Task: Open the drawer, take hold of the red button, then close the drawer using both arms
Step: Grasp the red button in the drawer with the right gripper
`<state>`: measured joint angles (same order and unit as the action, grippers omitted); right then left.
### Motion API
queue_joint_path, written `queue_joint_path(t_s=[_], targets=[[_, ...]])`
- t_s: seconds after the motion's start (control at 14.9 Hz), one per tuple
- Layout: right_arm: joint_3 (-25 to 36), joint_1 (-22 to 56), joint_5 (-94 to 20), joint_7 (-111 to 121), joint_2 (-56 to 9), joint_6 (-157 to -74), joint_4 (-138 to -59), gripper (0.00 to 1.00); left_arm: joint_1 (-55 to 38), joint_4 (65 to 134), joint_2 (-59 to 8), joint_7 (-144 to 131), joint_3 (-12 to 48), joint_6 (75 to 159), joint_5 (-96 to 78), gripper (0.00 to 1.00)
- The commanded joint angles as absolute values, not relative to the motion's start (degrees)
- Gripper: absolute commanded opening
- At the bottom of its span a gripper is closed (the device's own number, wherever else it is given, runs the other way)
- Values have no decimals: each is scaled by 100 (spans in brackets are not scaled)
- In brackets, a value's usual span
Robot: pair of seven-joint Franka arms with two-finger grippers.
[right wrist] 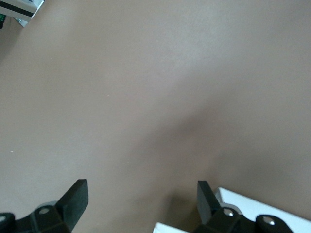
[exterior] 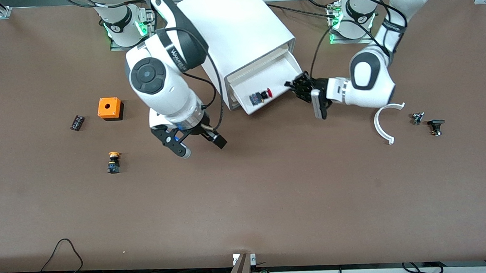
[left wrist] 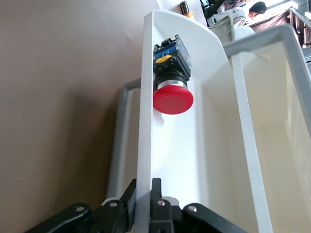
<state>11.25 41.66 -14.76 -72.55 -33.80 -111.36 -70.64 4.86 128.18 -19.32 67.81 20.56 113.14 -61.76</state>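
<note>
The white cabinet (exterior: 237,24) stands at the robots' side of the table, with the drawer (exterior: 271,74) pulled out toward the front camera. The red-capped button (exterior: 261,96) lies on its side in the drawer, beside the front wall; it also shows in the left wrist view (left wrist: 172,92). My left gripper (exterior: 295,85) is shut on the drawer's front wall (left wrist: 146,121) at the left arm's end, one finger on each face of it (left wrist: 144,187). My right gripper (exterior: 204,148) is open and empty, over bare table by the cabinet; its fingers (right wrist: 77,194) stand wide apart.
An orange box with a hole (exterior: 109,108), a small black part (exterior: 77,122) and a yellow-capped button (exterior: 113,162) lie toward the right arm's end. A white curved piece (exterior: 386,122) and two small dark parts (exterior: 418,118) (exterior: 436,126) lie toward the left arm's end.
</note>
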Motion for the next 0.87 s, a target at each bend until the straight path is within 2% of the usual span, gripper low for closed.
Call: queue_joint_path(t_s=[0.0,0.13,0.2,0.27,0.4,0.8], targets=[[1169,4359,-1573,-7943,-3761,-10995,-6391,99,536,12577,-2135,7110,1951,11584,-5660,0],[1178,4534,-1564,-8426,-3884,-11065,-6241,100,536,12542,-2188,7137,1960,11584,-5625,0],[1178,4605,-1556,-8646,-3937,-11092,-6197,99,545,12525,-2206,7137,1960,11584,-5625,36],[1178,4675,-1556,-8849,-3964,-11109,-6135,100,545,12507,-2189,7145,1960,11567,-5625,99],[1178,4816,-1556,-9262,-3999,-11136,-6073,99,571,12437,-2162,7128,1960,11497,-5616,100],[1178,5299,-1284,-10283,-4139,-11294,-6161,100,896,11656,-2127,6472,1916,10136,-5038,100]])
